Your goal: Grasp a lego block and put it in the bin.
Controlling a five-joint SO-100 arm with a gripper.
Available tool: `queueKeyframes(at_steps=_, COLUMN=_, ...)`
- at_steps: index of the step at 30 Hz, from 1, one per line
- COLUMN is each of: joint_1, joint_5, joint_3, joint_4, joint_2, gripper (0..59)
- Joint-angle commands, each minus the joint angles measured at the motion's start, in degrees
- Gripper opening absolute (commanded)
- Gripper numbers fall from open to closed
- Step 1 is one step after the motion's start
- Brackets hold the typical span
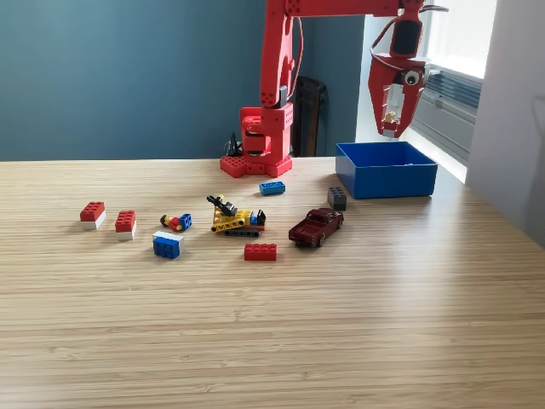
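We see the red arm's gripper (390,128) hanging above the blue bin (387,170), which sits on the wooden table (341,324) at the exterior view's right; something small and pale shows at its tips, pinched between the jaws. Loose blocks lie left of the bin, among them a red one (260,251) just beside the dark red car (316,227), and a grey one (337,198) near the bin.

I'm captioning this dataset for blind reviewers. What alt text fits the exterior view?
A red robot arm's gripper hangs above a shallow square blue plastic bin on a wooden table, holding something small and pale between its jaws. Loose toys lie to the exterior view's left: red-and-white blocks, blue blocks, a flat red brick, a yellow toy digger and a dark red toy car.
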Motion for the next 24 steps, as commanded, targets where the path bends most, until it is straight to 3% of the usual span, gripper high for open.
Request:
queueKeyframes(at_steps=1, joint_1=0.97, joint_5=0.70, joint_3=-7.21, joint_4=0.70, joint_2=-5.98, gripper=0.0)
queueKeyframes(at_steps=8, joint_1=0.97, joint_5=0.53, joint_3=-11.07, joint_4=0.79, joint_2=-15.56, gripper=2.0)
queueKeyframes(at_steps=12, joint_1=0.97, joint_5=-1.05, joint_3=-13.27, joint_4=2.72, joint_2=-16.79, gripper=25.1)
queueKeyframes(at_steps=14, joint_1=0.88, joint_5=-1.67, joint_3=-14.68, joint_4=4.22, joint_2=-16.70, gripper=32.2)
queueKeyframes(at_steps=16, joint_1=0.88, joint_5=-2.11, joint_3=-15.56, joint_4=5.10, joint_2=-16.70, gripper=35.0)
queueKeyframes(at_steps=18, joint_1=1.05, joint_5=-2.20, joint_3=-16.00, joint_4=5.36, joint_2=-16.61, gripper=34.2)
queueKeyframes(at_steps=20, joint_1=1.14, joint_5=-1.85, joint_3=-17.40, joint_4=6.50, joint_2=-16.61, gripper=29.9)
queueKeyframes(at_steps=24, joint_1=1.67, joint_5=-0.53, joint_3=-21.27, joint_4=8.88, joint_2=-16.52, gripper=8.8)
